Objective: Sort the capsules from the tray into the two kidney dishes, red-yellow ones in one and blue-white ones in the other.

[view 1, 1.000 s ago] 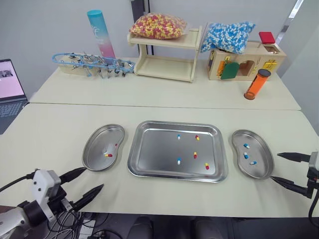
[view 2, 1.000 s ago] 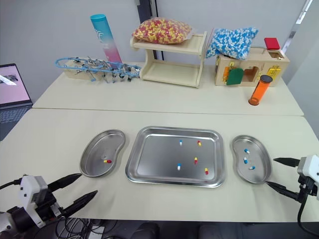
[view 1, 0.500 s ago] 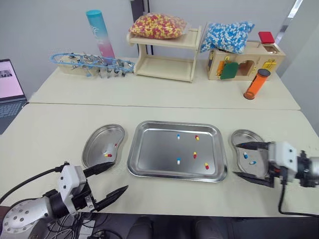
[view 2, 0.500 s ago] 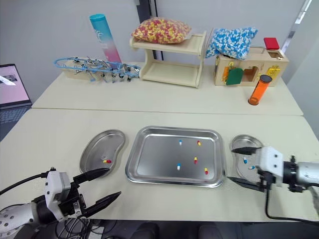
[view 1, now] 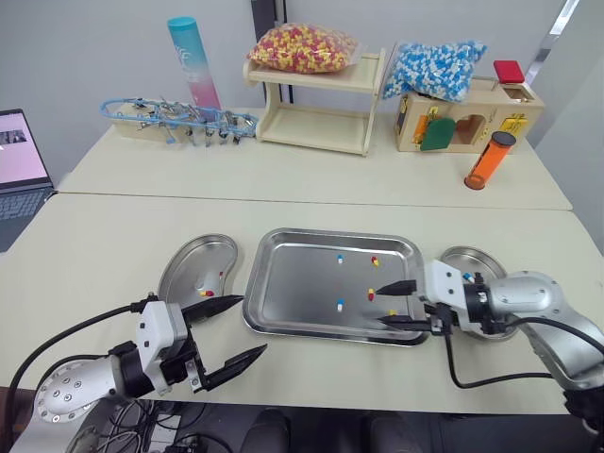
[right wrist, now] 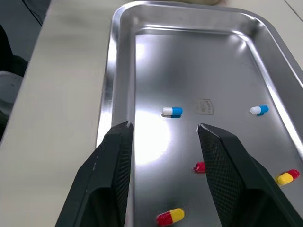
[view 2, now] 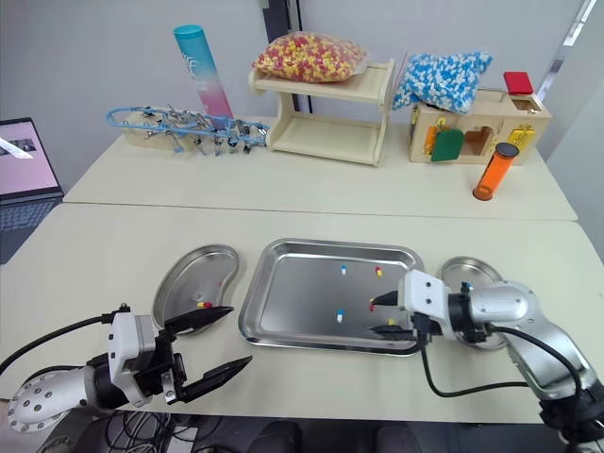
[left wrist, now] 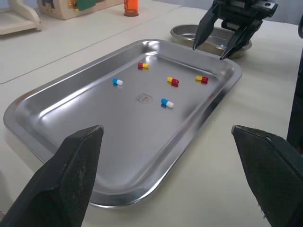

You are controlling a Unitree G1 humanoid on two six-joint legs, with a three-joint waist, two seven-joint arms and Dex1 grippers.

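Note:
The steel tray (view 1: 283, 311) holds several capsules: blue-white ones (view 1: 340, 258) (view 1: 338, 304) and red-yellow ones (view 1: 374, 261) (view 1: 371, 293). My right gripper (view 1: 380, 309) is open and hovers low over the tray's right part, with a red-yellow capsule (right wrist: 170, 216) under it and a blue-white capsule (right wrist: 172, 111) just past its tips. The left kidney dish (view 1: 193, 260) holds one red-yellow capsule (view 1: 201, 290). The right kidney dish (view 1: 462, 257), partly behind my right wrist, holds blue-white capsules. My left gripper (view 1: 253, 325) is open near the tray's front left corner, holding nothing.
At the back stand a wooden shelf (view 1: 316, 127) with a bag of red-yellow capsules, a bag of blue-white capsules (view 1: 434, 66) on a wooden box, an orange tube (view 1: 486, 160), a tall blue-pink tube (view 1: 192, 64) and a clip rack (view 1: 175, 121). A laptop (view 1: 19, 160) sits far left.
My right gripper has swung left from over the right kidney dish to over the tray's right part. My left gripper has moved forward and right, closer to the tray.

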